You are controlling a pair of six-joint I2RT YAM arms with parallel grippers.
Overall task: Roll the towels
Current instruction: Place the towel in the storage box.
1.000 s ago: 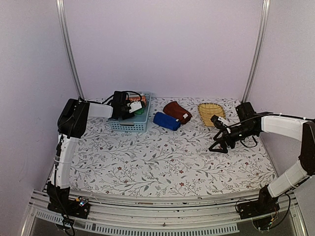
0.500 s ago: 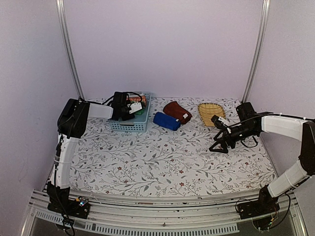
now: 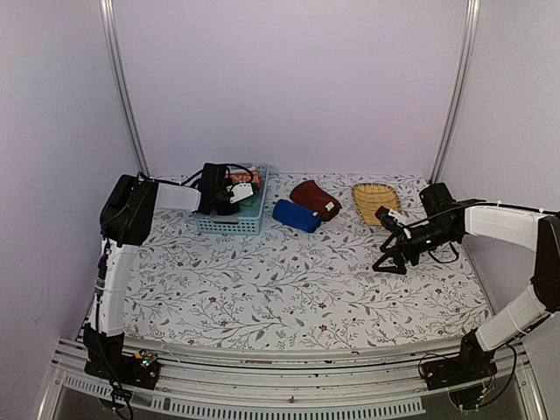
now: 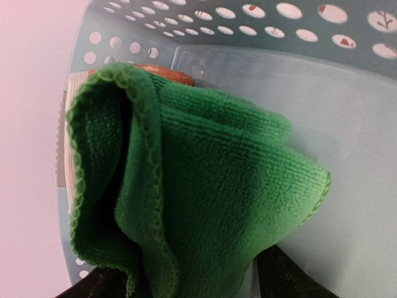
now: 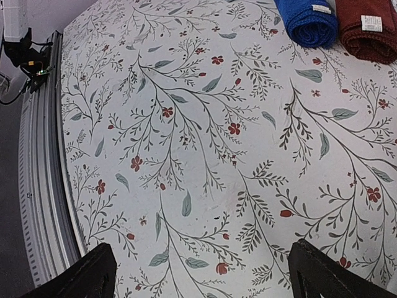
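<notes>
My left gripper (image 3: pixel 231 196) reaches into the light blue basket (image 3: pixel 229 224) at the back left. It is opening around the plain green towel (image 4: pixel 205 186), which lies bunched between its dark fingers (image 4: pixel 291 279). A sliver of the orange towel (image 4: pixel 162 71) shows behind it and also in the top view (image 3: pixel 241 176). The dark blue towel (image 3: pixel 296 215) and the maroon towel (image 3: pixel 315 199) lie rolled side by side beside the basket. They also show in the right wrist view, blue (image 5: pixel 307 22) and maroon (image 5: pixel 369 25). My right gripper (image 3: pixel 390 257) is open and empty, low over the floral cloth.
A yellow wicker tray (image 3: pixel 374 199) stands at the back right, just behind my right arm. The floral tablecloth (image 5: pixel 205 136) spreads under the right gripper. The table's metal front rail (image 5: pixel 37 161) shows at the left of the right wrist view.
My left gripper has shifted slightly inside the basket with the green towel. The right arm has not moved.
</notes>
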